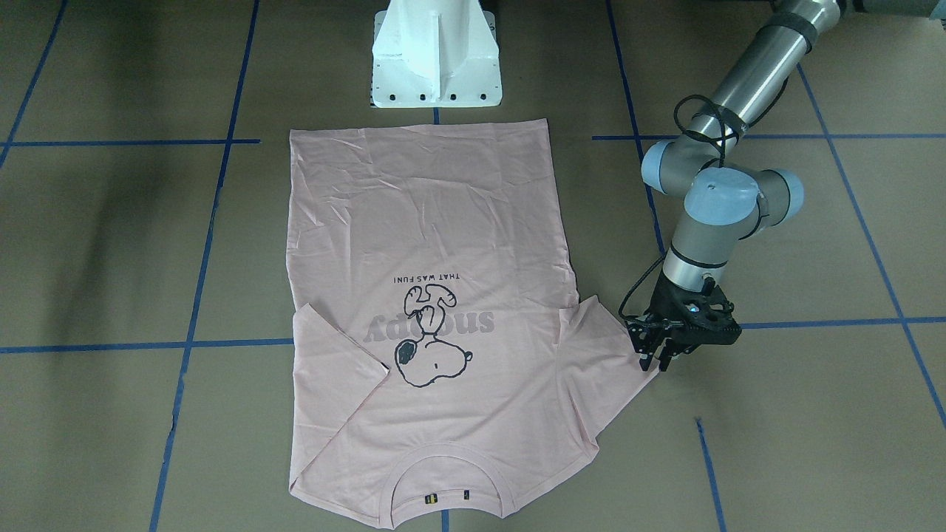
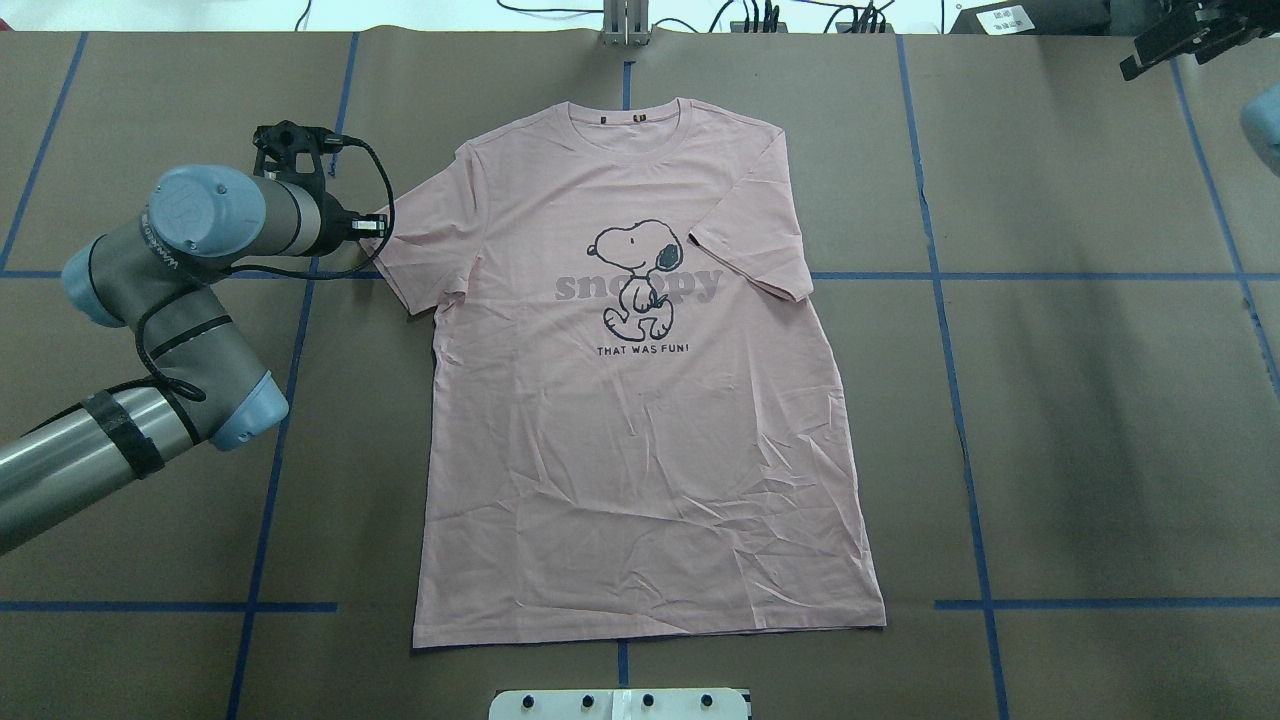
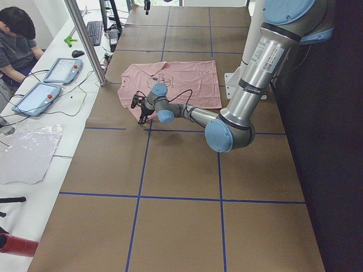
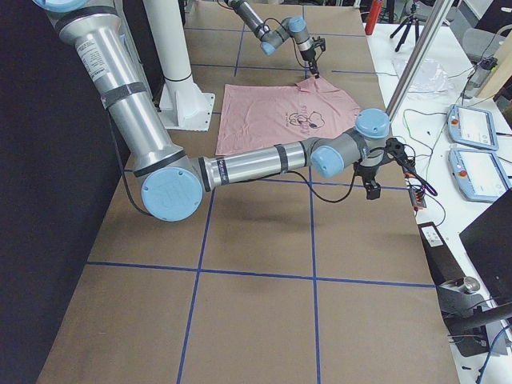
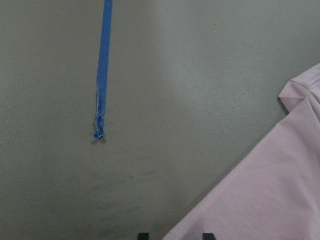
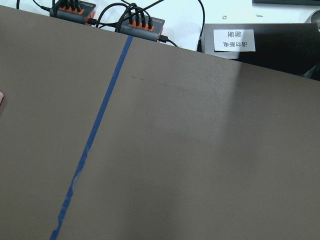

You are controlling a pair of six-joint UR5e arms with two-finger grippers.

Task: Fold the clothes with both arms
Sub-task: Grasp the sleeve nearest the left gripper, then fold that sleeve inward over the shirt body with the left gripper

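The pale pink Snoopy T-shirt (image 2: 640,400) lies flat and print-up on the brown table, collar at the far edge from the robot; it also shows in the front view (image 1: 436,244). My left gripper (image 1: 655,362) is low at the tip of the shirt's left sleeve (image 2: 420,250). In the left wrist view its fingertips (image 5: 143,235) stand apart, with the sleeve's edge (image 5: 270,190) between them, and it is closing. My right gripper (image 2: 1185,35) hovers at the far right table corner, away from the shirt. Its jaws show in no close view.
The white pedestal base (image 1: 436,59) stands at the shirt's hem. Blue tape lines (image 2: 925,250) cross the brown table. Power strips (image 6: 135,22) and cables lie along the far edge. An operator (image 3: 17,39) sits beside tablets (image 3: 59,69) at a side bench.
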